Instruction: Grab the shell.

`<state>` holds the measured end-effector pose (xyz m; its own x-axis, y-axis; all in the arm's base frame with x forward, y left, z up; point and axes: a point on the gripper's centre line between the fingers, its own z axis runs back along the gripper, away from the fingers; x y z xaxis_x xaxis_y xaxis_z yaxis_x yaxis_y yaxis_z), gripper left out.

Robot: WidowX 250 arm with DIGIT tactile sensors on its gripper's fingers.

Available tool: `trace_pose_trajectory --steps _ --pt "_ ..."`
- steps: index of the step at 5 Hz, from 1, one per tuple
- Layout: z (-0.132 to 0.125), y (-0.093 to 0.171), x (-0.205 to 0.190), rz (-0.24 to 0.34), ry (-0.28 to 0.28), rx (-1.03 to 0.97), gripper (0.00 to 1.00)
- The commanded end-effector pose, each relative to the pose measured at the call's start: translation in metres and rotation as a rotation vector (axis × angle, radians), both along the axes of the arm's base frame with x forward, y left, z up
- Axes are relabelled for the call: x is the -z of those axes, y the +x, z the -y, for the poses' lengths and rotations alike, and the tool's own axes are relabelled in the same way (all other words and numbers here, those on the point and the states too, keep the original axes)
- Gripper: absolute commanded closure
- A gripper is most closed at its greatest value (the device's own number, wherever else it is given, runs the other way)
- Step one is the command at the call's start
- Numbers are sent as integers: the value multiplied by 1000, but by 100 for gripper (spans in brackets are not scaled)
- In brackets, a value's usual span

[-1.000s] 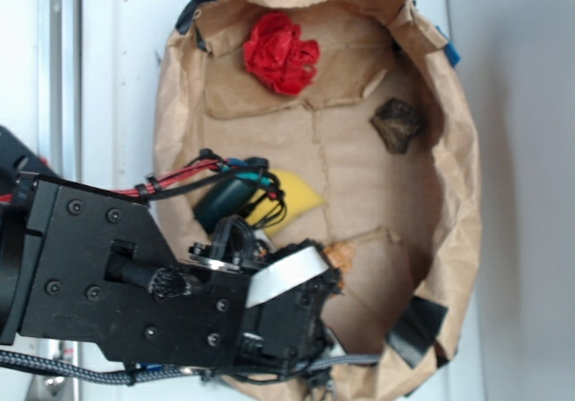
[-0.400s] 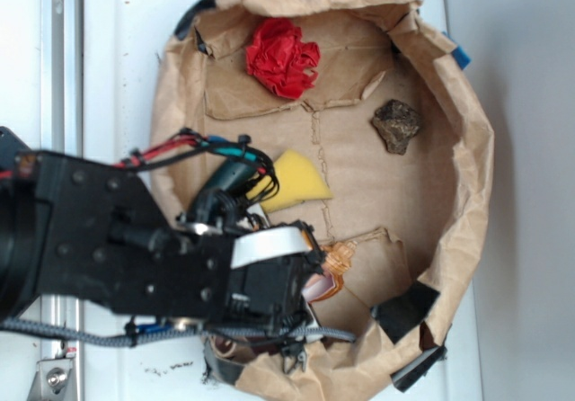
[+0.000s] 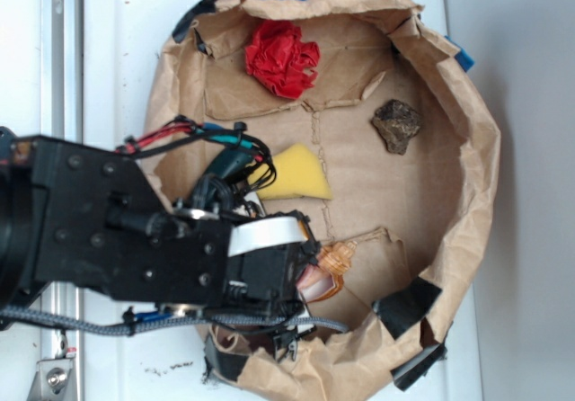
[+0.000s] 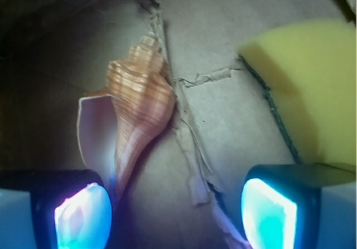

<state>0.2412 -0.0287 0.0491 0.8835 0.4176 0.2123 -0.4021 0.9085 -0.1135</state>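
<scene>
The jaws (image 4: pixel 175 212) stand wide apart with nothing between their pads, as the wrist view shows: one glowing pad (image 4: pixel 83 215) sits at the lower left and the other at the lower right, with bare cardboard between them. The shell (image 4: pixel 136 106), orange-brown with pale ridged bands, lies on the cardboard ahead of the jaws and toward the left pad; its long point runs down toward that pad's inner edge, and its pale lip opens on the side away from the gap. Whether the point touches the pad cannot be told. A yellow sponge (image 4: pixel 309 87) lies ahead of the right pad, off to the outer side of it. In the exterior view the black arm covers most of the jaws, and the shell (image 3: pixel 331 266) pokes out just past the arm's front end, inside a shallow brown paper tray (image 3: pixel 467 194) that rests on a white surface (image 3: pixel 117 59). The sponge (image 3: pixel 295 174) lies just beside the arm's cables; a dark rock (image 3: pixel 396 125) and a crumpled red ball of paper (image 3: pixel 281 57) lie well apart from the jaws at the tray's far end.
</scene>
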Motion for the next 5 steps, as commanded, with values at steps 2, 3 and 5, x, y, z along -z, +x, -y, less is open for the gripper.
trace_pose_trajectory --steps 2,3,5 --pt "-12 47 1 79 34 -97 0" --pt "-11 51 -7 40 3 -96 0" --pt "-14 40 -33 -6 -40 -79 0"
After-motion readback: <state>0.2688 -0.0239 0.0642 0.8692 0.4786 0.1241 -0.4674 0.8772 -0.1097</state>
